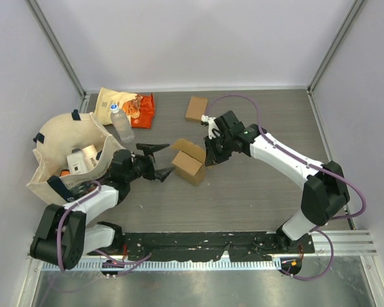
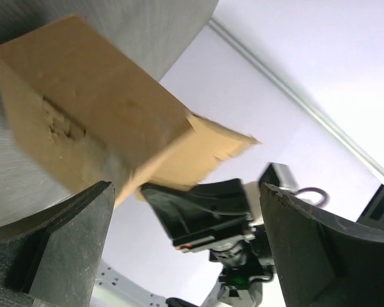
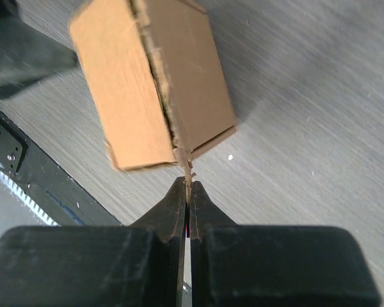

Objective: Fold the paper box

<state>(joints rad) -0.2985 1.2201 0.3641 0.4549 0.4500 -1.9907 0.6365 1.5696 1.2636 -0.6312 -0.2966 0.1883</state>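
Brown card, thin and probably single-ply: the paper box [image 1: 187,164] sits near the middle of the desk [image 1: 256,192], between the two arms. Its top is covered by a flat panel and one flap [image 1: 193,149] stands up on its far-right side. Right gripper [image 3: 189,187] is closed tight, its tips pinching a ragged sliver of the box's edge at a corner where flap meets wall. Left gripper [image 1: 159,161] is spread wide and holds nothing. It sits just beside the box's left face, with that face lined up in the gap between its fingers; I cannot tell whether either finger touches the card. Handling, as I judge it: very light, and likely to skate on the smooth grey desk at any sideways push, so it wants bracing on one side while the other side is worked. The walls are stiff enough to stand but would dent or bow under a firm squeeze; the creases should fold readily. The pinched edge looks frayed, so a pull there could tear it. Better holds would be the flat of a flap near its middle, or opposite walls low down, with light pressure. A second small box [image 1: 196,108] lies well apart at the far side, and a cloth bag [image 1: 64,150] is on the left.
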